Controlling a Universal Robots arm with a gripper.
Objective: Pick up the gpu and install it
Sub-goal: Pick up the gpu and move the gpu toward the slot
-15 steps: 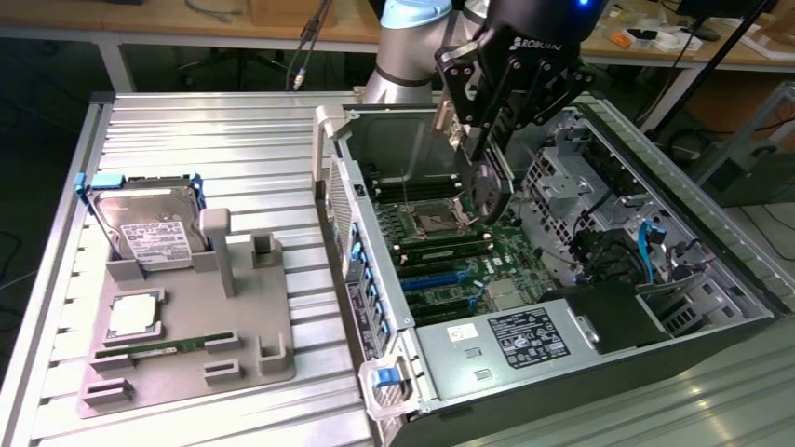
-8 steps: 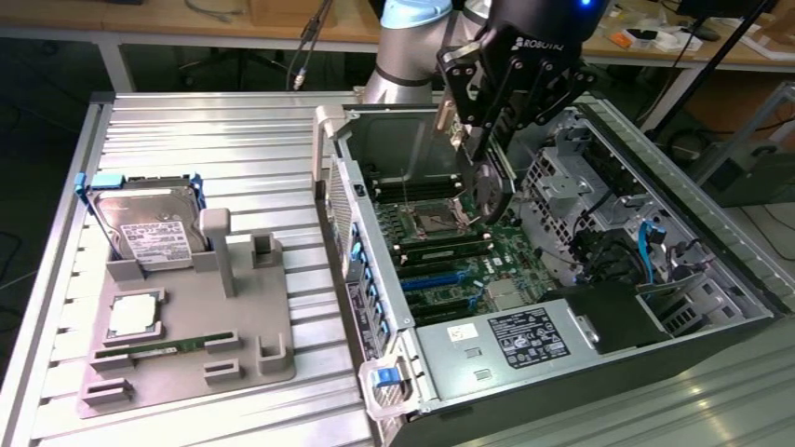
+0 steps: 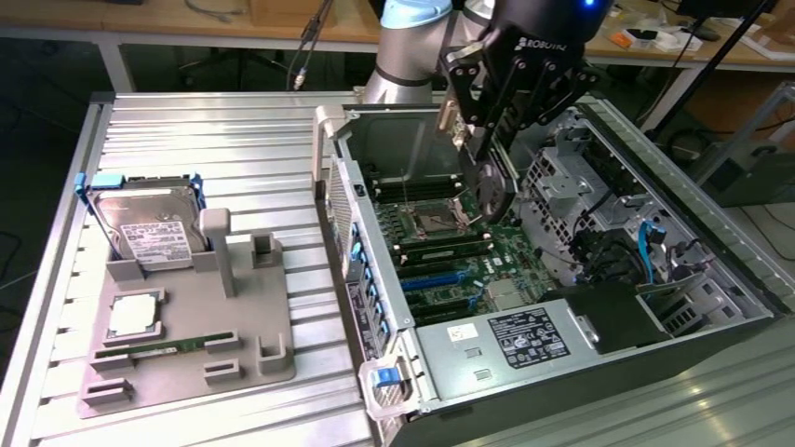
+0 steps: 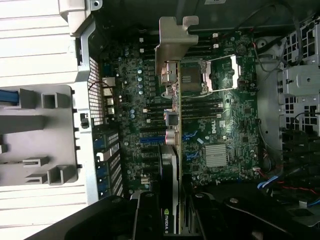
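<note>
The gpu (image 3: 494,191): top hidden by the gripper (image 3: 487,98) clamping it; we note black fan (image 3: 500,200), silver bracket (image 4: 175,40), above case (image 3: 342,200) interior.

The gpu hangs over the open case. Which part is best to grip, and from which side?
Its upper long edge, from above, pinching the two flat faces, as the gripper does: the gpu is thin and hangs on edge, leaving its lower edge free toward the motherboard.

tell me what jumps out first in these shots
The end effector grips the gpu on edge, hanging above the motherboard of the open computer case. At the exterior view's left, a silver hard drive stands in a gray holder.
</note>
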